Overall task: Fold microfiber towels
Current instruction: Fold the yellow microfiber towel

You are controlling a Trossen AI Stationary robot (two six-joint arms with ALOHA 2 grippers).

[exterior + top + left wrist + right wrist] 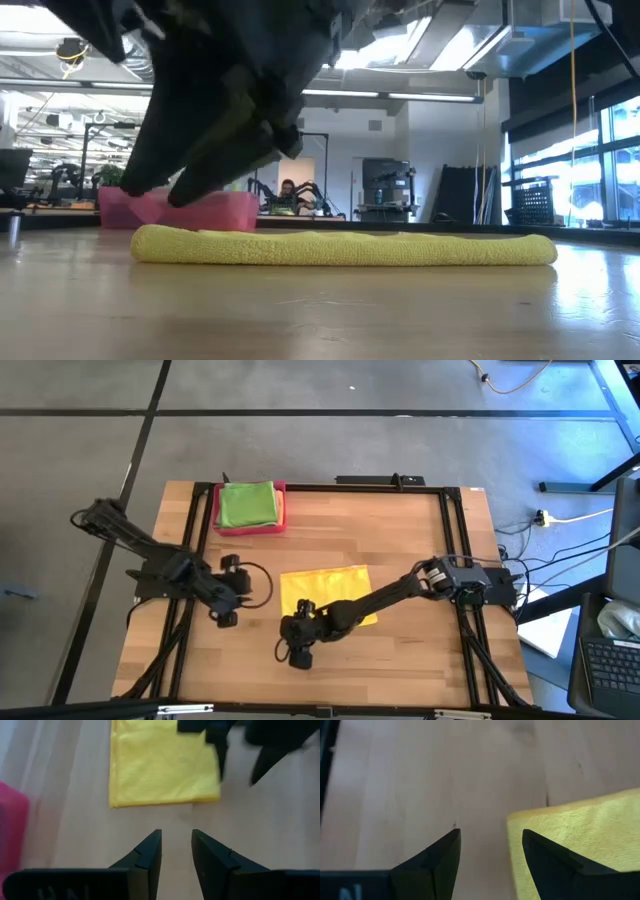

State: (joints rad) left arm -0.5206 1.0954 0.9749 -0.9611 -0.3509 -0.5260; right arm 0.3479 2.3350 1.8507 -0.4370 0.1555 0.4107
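A folded yellow microfiber towel [325, 595] lies flat on the wooden table near its middle; the low view shows it as a thick flat pad [345, 248]. My right gripper [296, 650] hovers open just above the towel's near-left corner [570, 827], apart from it in the low view [155, 192]. My left gripper [238, 598] stands open to the towel's left, above bare wood [176, 837], with nothing between its fingers. A bright green towel [246, 504] lies folded on the pink-red tray [280, 526].
The tray stands at the table's far left, seen in the low view [225, 212] behind the yellow towel. A black frame [450, 540] runs along the table's sides and far edge. Bare wood lies right of and in front of the yellow towel.
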